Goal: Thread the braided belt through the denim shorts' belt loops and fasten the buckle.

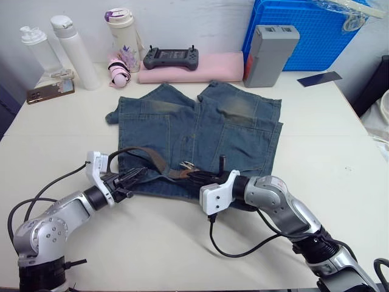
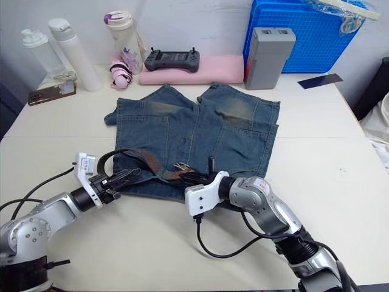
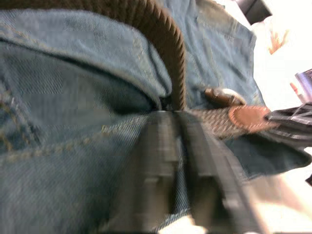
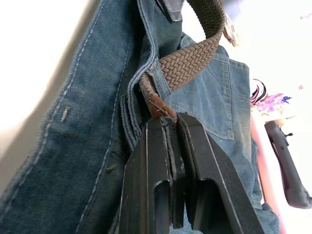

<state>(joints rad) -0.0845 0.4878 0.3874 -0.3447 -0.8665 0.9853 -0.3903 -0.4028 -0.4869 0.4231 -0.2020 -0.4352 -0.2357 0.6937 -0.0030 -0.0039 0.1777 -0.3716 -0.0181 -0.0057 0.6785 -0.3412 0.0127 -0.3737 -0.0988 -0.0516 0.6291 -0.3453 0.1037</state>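
The denim shorts (image 1: 200, 121) lie flat in the middle of the table, waistband toward me. The braided belt (image 1: 155, 158) arches over the waistband's left part, from my left gripper to my right one. My left gripper (image 1: 135, 177) is at the waistband's left end, almost shut with nothing between its fingers (image 3: 161, 146); the belt (image 3: 165, 44) passes just beyond them. My right gripper (image 1: 196, 177) is at the waistband's middle, shut on the belt's tan leather end (image 4: 156, 105). A small silver piece, apparently the buckle (image 1: 185, 165), lies beside it.
At the back stand white bottles (image 1: 76, 52), a pink folded cloth (image 1: 194, 73) with a black controller (image 1: 171, 58) on it, a grey box (image 1: 270, 55) and a blue crate (image 1: 310, 30). A phone (image 1: 50, 91) lies far left. Bare table (image 1: 328, 140) on the right.
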